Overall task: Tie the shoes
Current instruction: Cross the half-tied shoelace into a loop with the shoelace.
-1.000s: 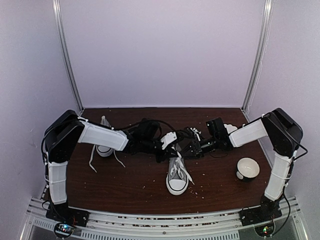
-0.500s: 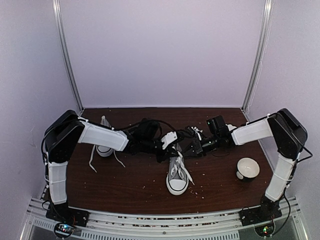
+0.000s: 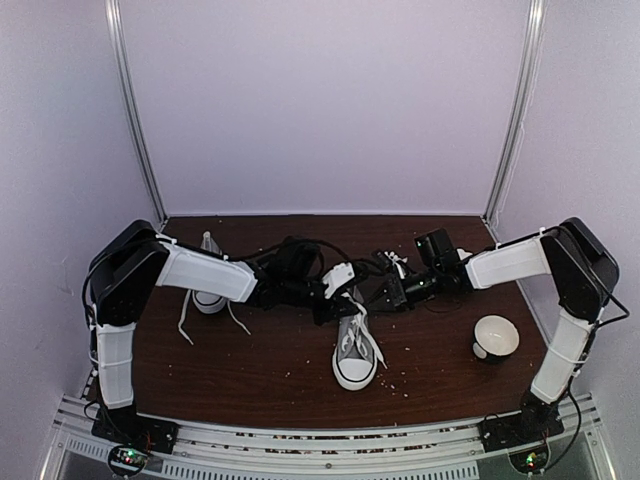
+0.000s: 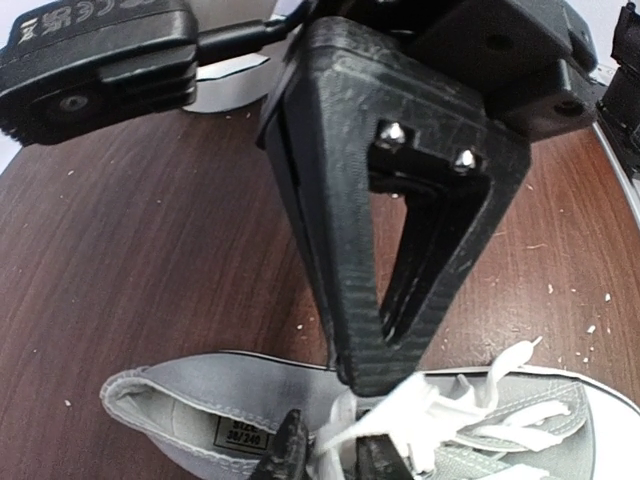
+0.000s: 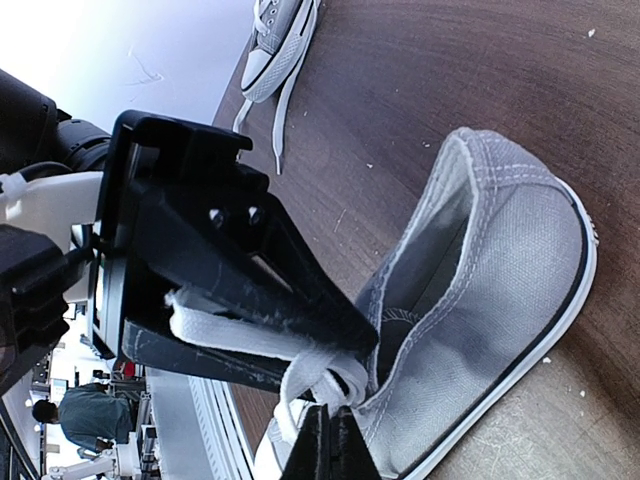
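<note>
One grey sneaker [image 3: 355, 352] with a white toe cap lies at the table's middle, toe toward me. My left gripper [image 3: 340, 300] and right gripper [image 3: 376, 297] meet over its heel end. In the left wrist view my left gripper [image 4: 330, 452] is slightly open around a white lace [image 4: 440, 408] above the shoe's opening [image 4: 190, 405], with the right gripper's black finger just in front. In the right wrist view my right gripper [image 5: 331, 443] is shut on a looped lace [image 5: 330, 372] beside the grey shoe [image 5: 500, 290]. The second sneaker [image 3: 208, 272] lies at the left, laces loose.
A white cup [image 3: 495, 337] stands at the right of the table. The second sneaker also shows at the top of the right wrist view [image 5: 282, 35]. Crumbs dot the dark wooden table [image 3: 260, 370]. Walls close in the back and both sides.
My right arm has shifted slightly to the right, its gripper staying at the shoe with the lace held. The left arm and the shoes have stayed put.
</note>
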